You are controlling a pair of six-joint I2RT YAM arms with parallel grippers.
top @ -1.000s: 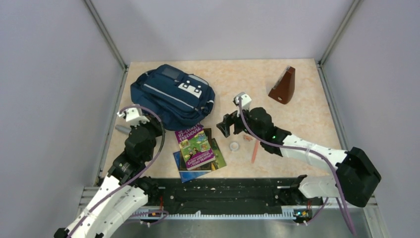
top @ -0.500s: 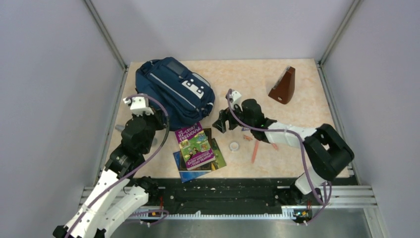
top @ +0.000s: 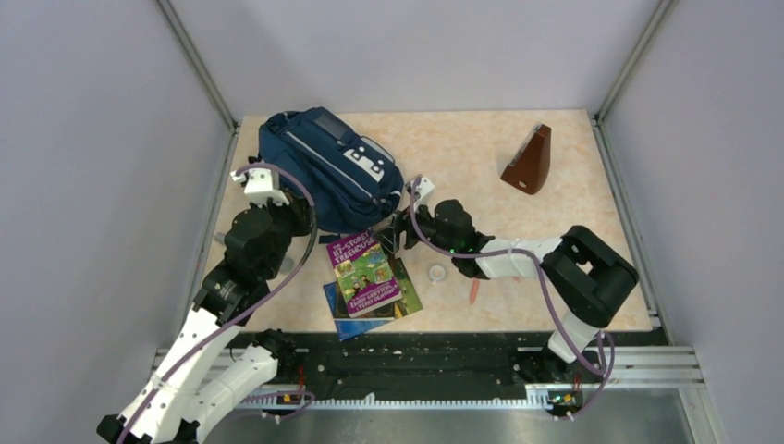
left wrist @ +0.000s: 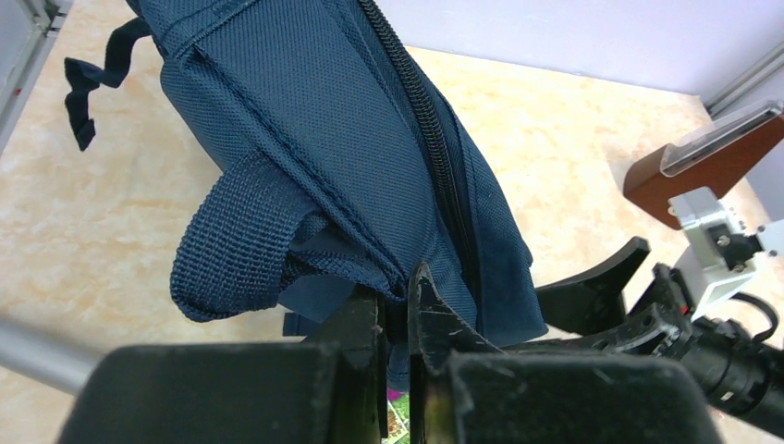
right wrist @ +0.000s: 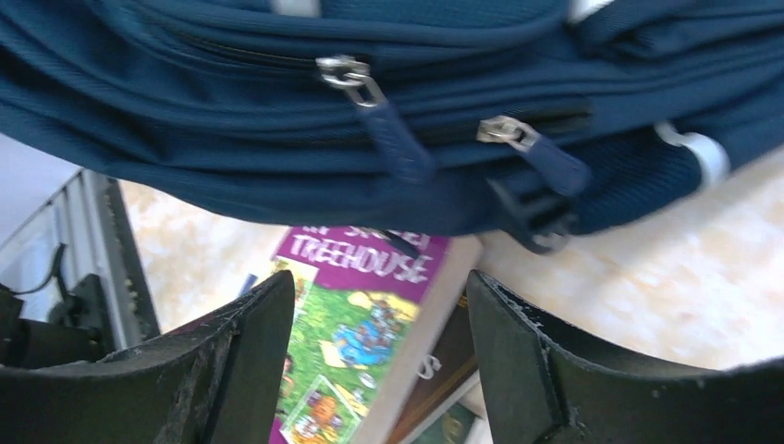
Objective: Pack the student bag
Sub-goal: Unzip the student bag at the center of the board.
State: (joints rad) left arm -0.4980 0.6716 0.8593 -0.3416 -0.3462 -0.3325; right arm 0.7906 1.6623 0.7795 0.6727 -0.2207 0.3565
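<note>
Nothing looks packed yet: left hand (left wrist: 396,291) pinches the zipped student bag (top: 319,171), right hand (right wrist: 381,287) gapes by its zip pulls (right wrist: 379,120), books (top: 368,277) lie outside on the table (top: 481,157)

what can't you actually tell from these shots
- Inside of the student bag: hidden by its own fabric in every view.
- Books under the purple book: covers mostly hidden by it, top view.
- Small round item: too small to identify, top view.
- Grey rod: cut off by the frame edge and blocked by the left tool, left wrist view.
</note>
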